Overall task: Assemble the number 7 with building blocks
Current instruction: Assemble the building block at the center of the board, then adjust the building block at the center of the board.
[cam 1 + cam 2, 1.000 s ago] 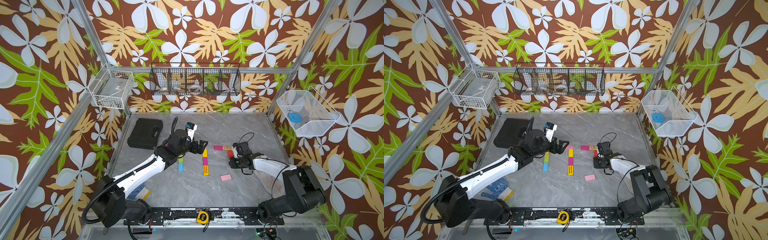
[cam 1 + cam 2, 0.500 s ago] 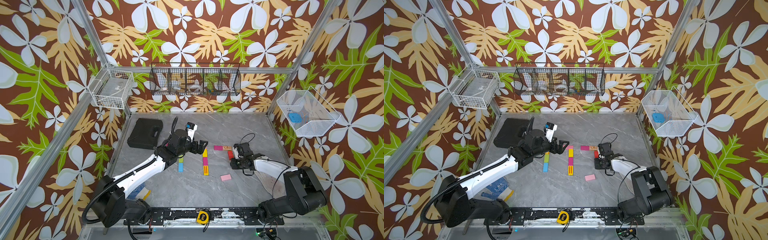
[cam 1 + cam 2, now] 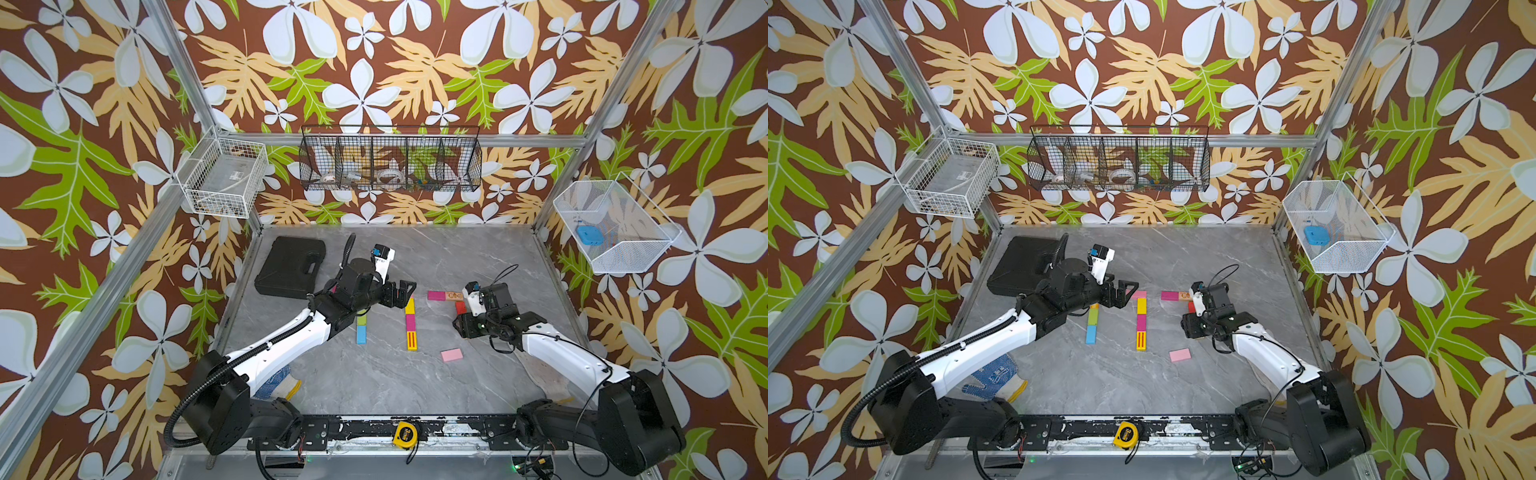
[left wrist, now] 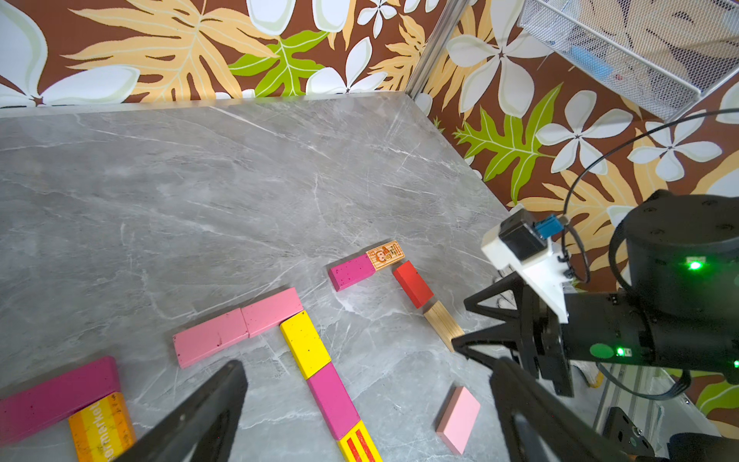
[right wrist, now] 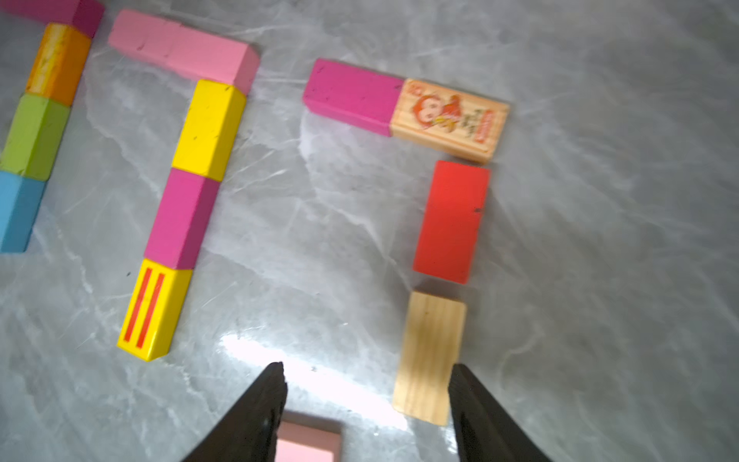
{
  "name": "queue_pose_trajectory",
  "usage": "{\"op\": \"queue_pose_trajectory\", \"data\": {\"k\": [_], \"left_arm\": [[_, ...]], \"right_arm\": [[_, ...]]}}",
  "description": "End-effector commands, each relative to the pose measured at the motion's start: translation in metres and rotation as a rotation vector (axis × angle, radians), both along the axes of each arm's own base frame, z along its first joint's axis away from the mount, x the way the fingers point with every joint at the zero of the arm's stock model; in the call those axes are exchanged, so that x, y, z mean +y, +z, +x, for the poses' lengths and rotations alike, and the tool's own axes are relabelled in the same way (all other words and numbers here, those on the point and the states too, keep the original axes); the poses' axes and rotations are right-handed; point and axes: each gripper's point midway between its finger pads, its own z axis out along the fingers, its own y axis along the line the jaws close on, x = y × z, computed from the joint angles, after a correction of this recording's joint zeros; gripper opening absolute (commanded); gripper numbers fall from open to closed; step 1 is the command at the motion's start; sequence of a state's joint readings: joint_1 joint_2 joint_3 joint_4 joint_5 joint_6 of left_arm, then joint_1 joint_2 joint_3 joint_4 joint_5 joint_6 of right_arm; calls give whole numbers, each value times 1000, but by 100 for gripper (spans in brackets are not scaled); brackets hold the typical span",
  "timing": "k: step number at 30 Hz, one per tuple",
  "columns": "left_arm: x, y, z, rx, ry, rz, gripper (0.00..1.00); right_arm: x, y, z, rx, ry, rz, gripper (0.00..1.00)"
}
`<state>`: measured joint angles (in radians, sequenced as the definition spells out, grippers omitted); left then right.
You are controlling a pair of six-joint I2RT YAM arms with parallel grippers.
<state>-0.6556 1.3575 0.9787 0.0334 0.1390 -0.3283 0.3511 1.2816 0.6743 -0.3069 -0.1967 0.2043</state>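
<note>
Three block figures lie side by side on the grey worktop [image 3: 457,257]. In the one nearest the right arm, a magenta block [image 5: 352,96] and a monkey block [image 5: 450,120] lie end to end as the top bar. A red block [image 5: 452,222] lies below the monkey block's end, and a wood block [image 5: 430,356] carries the line on; narrow gaps part these. The right pincer [image 5: 364,372] hangs low over the wood block's near end, jaws partly apart and gripping nothing. That end lies in the gap close to one finger [image 5: 480,412]; whether they touch I cannot tell. A loose pink block [image 3: 451,354] lies flat nearby, apart from the figures. The middle figure has a pink bar [image 4: 240,328] across, with a yellow block [image 4: 306,344], another magenta one and a striped block [image 5: 154,308] running down. The left pincer [image 3: 405,293] hovers over the top of this figure, jaws spread wide and empty. The third figure shows a green block [image 3: 361,320] and a blue block [image 3: 361,334] beside the left arm.
</note>
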Motion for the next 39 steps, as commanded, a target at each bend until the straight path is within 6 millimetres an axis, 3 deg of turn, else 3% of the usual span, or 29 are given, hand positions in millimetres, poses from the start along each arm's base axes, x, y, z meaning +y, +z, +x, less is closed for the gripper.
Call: {"op": "queue_pose_trajectory", "data": {"k": [1,6,16,30,39], "left_arm": [[0,10,1,-30,-3,-21,97],[1,13,0,-36,1,-23,97],[0,13,2,-37,2,-20,97],[4,20,-2,-59,4,-32,97],[6,24,-5,-72,4,-41,97]], "right_arm": [[21,-11,-12,68,80,23,68],[33,-31,-27,149,110,26,71],[38,-50,-57,266,116,-16,75],[38,-48,-96,324,37,-124,71],[44,-49,-85,258,27,-197,42]]}}
